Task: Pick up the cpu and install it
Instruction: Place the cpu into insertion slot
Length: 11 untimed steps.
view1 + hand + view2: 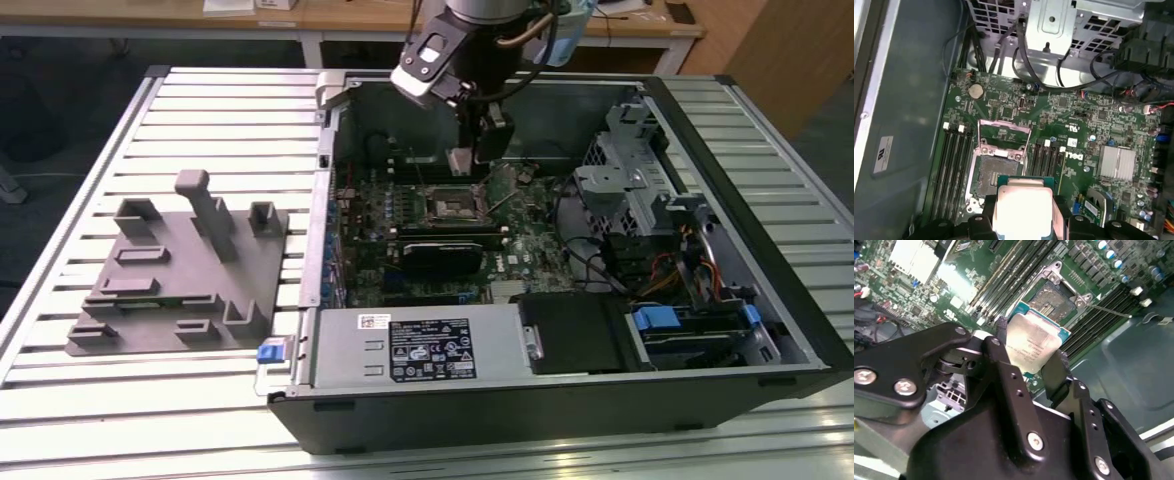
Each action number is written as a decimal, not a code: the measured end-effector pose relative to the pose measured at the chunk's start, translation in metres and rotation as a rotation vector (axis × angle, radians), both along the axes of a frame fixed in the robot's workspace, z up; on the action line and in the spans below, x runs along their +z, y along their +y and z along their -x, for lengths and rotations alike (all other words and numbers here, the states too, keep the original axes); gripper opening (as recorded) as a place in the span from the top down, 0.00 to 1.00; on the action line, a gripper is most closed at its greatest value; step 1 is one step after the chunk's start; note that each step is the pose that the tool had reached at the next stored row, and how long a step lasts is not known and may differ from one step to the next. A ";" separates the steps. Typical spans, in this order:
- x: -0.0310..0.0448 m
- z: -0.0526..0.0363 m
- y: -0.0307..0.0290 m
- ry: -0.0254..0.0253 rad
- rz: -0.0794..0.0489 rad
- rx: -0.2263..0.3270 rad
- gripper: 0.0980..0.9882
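Motherboard (1079, 115) below; hand (1031, 347) clamps cpu (1021, 205) over open socket (996, 172)

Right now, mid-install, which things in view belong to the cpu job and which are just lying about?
Job: cpu, held in the gripper over the motherboard; socket, open.
Lying about: grey tray beside the case; power supply; drive cage; silver heatsink.

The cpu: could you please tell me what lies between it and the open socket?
Nothing: in the first wrist view the stretch from the held cpu to the socket is bare.
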State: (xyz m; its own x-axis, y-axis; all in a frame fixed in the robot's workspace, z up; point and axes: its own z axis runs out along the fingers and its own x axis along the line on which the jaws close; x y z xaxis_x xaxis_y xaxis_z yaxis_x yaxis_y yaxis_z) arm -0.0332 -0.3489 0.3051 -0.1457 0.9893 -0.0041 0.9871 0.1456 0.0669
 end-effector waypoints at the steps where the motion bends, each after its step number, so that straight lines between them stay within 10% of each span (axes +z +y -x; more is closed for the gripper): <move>1: -0.0012 0.0000 0.0002 0.0000 0.000 -0.011 0.52; 11: -0.0083 0.0000 0.0011 0.0001 0.000 -0.050 0.52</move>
